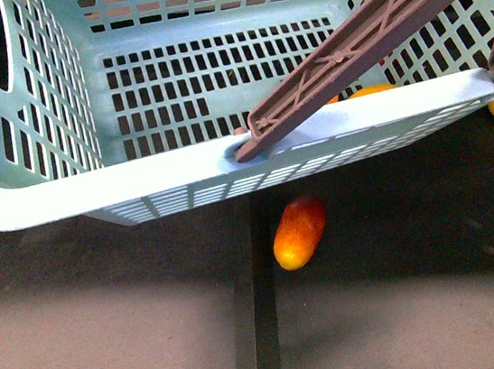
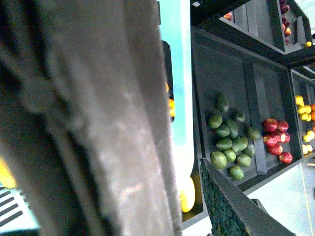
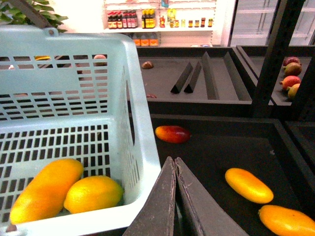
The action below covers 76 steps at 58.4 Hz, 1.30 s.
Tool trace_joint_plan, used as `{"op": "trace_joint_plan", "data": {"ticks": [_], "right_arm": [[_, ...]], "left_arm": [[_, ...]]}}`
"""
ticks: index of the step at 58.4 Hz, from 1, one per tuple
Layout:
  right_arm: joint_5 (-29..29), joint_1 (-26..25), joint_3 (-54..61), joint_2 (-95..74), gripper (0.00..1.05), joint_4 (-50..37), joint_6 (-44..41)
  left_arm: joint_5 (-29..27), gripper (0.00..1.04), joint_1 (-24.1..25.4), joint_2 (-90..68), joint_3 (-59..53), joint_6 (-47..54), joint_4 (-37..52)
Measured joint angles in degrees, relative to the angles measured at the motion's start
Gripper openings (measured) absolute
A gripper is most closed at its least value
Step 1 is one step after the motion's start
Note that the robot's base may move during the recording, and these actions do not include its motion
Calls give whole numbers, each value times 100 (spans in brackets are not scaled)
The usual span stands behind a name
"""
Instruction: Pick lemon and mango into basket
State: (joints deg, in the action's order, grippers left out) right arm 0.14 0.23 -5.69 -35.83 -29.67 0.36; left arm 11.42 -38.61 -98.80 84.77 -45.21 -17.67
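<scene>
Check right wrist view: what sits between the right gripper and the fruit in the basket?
The basket's near wall. The shut right gripper is just outside it; the mango and lemon lie inside on the floor.

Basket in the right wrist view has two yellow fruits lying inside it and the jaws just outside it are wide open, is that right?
Not quite. The basket does hold two yellow fruits, but the right wrist view shows the right gripper with its jaws pressed together, not open.

Mango (image 3: 46, 189) and lemon (image 3: 93, 193) lie touching inside basket (image 3: 142, 142).
</scene>
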Motion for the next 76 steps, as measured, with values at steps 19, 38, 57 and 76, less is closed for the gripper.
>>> {"op": "trace_joint_plan", "data": {"ticks": [19,38,57,76], "right_arm": [[-2,-4,317,935,2,614,-2],[-4,-4,470,1591,2,966,-4],[-2,-4,470,2210,2,1593,-4],[-22,-4,468,3058,2,2618,-4]], "left_arm": [[17,27,0,0,0,0,-2],[11,27,2,0,0,-2,-2],[20,27,0,0,0,0,-2],[15,27,0,0,0,0,-2]]}}
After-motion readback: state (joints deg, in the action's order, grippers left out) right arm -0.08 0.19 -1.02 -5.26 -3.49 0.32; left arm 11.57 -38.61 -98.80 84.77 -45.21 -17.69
